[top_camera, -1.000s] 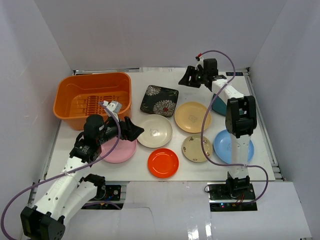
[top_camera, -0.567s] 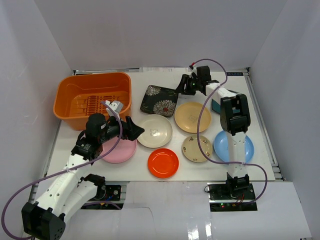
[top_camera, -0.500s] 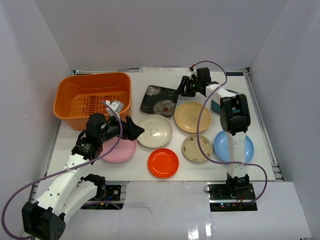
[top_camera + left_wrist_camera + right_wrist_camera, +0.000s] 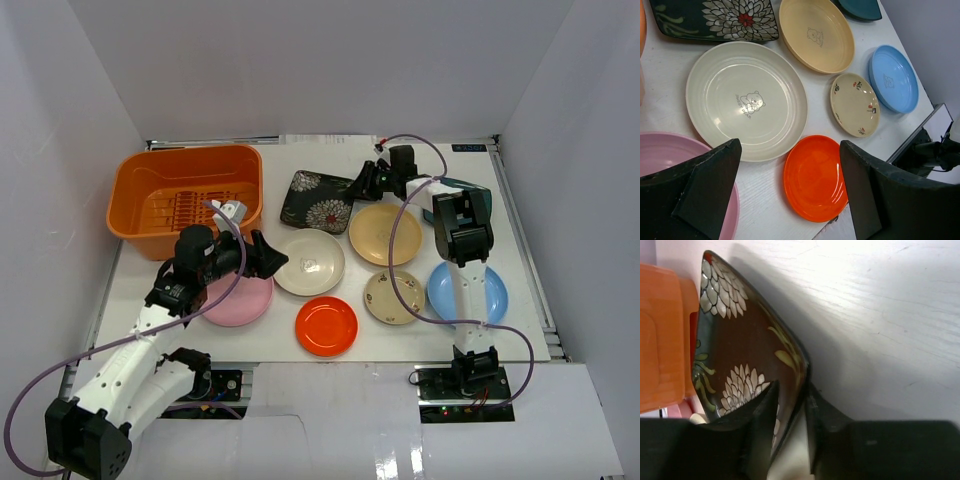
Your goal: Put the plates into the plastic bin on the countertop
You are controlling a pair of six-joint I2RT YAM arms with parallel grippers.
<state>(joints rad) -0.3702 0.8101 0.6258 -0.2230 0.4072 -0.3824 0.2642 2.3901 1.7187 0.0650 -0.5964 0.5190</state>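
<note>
Since a second ago the right pincer (image 4: 366,182) has swung in from the far right corner to the right edge of the black floral plate (image 4: 318,200). In the right wrist view its fingers stand narrow, one on each side of that plate's rim, and we cannot tell whether they pinch it. The left pincer (image 4: 262,258) has hardly shifted. It gapes wide above the far edge of the pink plate (image 4: 240,300) and the left edge of the cream plate (image 4: 310,262).

We see every plate lying on the desk (image 4: 400,340), outside the orange bin (image 4: 130,190). The floral one lies just right of the bin. The tan plate (image 4: 383,235), beige patterned plate (image 4: 392,297), orange-red plate (image 4: 326,326) and light blue plate (image 4: 495,295) sit nearer us. The dark teal plate (image 4: 860,7) is at the far right, largely hidden under the right arm.
</note>
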